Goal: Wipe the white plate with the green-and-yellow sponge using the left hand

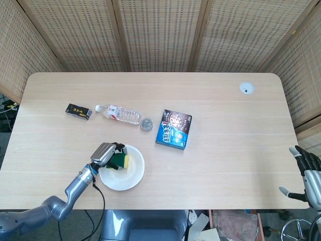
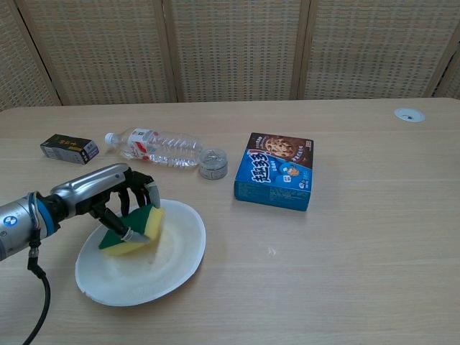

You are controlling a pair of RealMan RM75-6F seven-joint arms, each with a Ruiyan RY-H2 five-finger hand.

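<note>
The left hand (image 2: 118,198) sat at the lower left of the chest view, its fingers (image 2: 136,194) clamped on the green-and-yellow sponge (image 2: 134,228), green face toward the palm and yellow face toward the frame's right. The sponge rested on the left part of the white plate (image 2: 169,259), which lay on the bench (image 2: 345,251) low and left of centre. In the head view the same hand (image 1: 104,153) covered the plate's (image 1: 131,176) left edge, with the sponge (image 1: 120,161) just inside the rim.

The right hand (image 1: 306,173) showed only at the lower right corner of the head view, off the bench edge, fingers apart and holding nothing.

Above the plate lay a clear water bottle (image 2: 162,149) on its side, a small round tin (image 2: 213,164) at its right end, a black box (image 2: 69,149) further left, and a blue cookie box (image 2: 277,180) near the middle.
</note>
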